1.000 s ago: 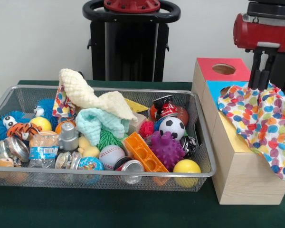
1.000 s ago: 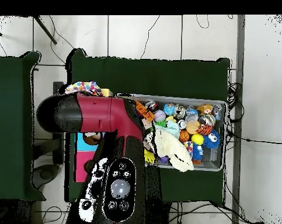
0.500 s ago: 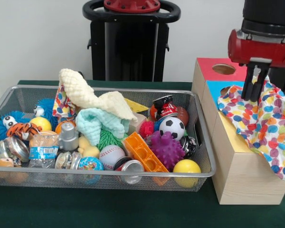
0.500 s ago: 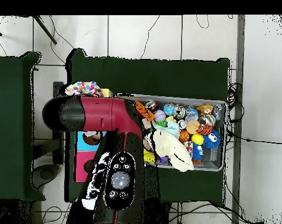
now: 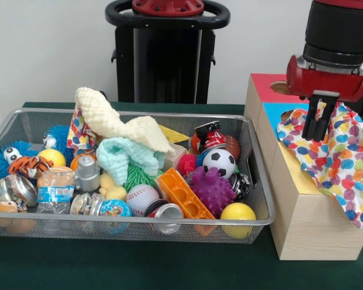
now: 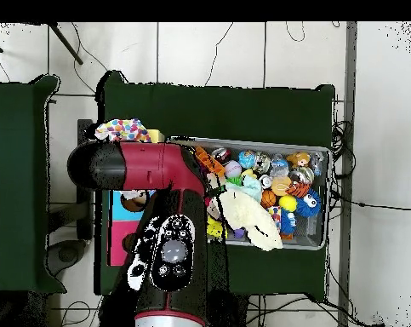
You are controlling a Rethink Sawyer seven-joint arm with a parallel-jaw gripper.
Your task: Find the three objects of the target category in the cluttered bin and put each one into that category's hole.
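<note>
The wire mesh bin (image 5: 139, 222) is full of toys and cloths; it also shows in the overhead view (image 6: 328, 197). One spotted white cloth (image 5: 336, 160) lies draped over the top of the yellow-faced wooden box (image 5: 308, 226) and hides its hole; it also shows in the overhead view (image 6: 122, 129). My gripper (image 5: 319, 124) hangs at the cloth's upper left edge, fingers shut, holding nothing. A second spotted cloth (image 5: 77, 132) lies at the bin's back left, under the cream knitted cloth (image 5: 112, 121). I see no third spotted cloth.
The blue-faced box (image 5: 275, 115) and the red-faced box (image 5: 269, 84) stand behind the yellow one. A mint fluffy cloth (image 5: 124, 156), an orange brick (image 5: 183, 194), a purple spiky ball (image 5: 213, 190), balls and cans fill the bin. The arm (image 6: 149, 166) covers the boxes in the overhead view.
My gripper has moved left and lower in the front view, along the cloth's top edge. The spotted cloth has stayed draped on the yellow box.
</note>
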